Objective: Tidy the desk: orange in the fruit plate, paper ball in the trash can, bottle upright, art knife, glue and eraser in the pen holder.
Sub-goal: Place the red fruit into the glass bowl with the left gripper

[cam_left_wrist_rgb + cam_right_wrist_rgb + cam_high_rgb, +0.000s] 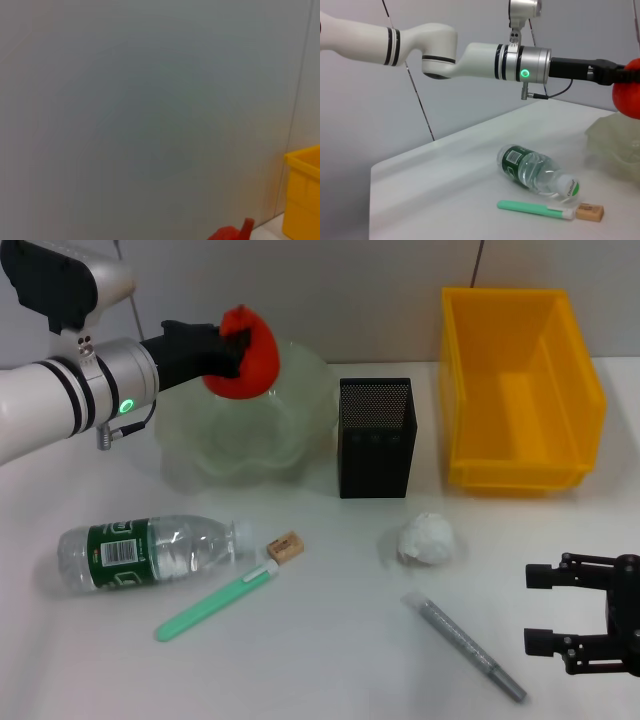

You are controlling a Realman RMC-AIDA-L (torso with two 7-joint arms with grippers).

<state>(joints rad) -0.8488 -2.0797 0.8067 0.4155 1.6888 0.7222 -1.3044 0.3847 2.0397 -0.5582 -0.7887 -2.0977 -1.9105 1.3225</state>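
While the left gripper (pixel 232 352) holds the orange (pixel 245 358) clamped between its black fingers, the fruit hangs just above the fruit plate (pixel 250 430), over its back rim. Just beside the plate on the right stands the black mesh pen holder (pixel 376 437), and beyond that the yellow trash can (pixel 520 390). Nearer the front, the bottle (pixel 150 552) lies on its side, the eraser (pixel 285 546) close to its cap, with a green art knife (pixel 215 602) slanting below them. The paper ball (pixel 427 539) sits in front of the pen holder, a grey pen-like stick (pixel 465 646) beneath it. The right gripper (pixel 545 608) hovers at the table's right edge, jaws spread wide, holding nothing.
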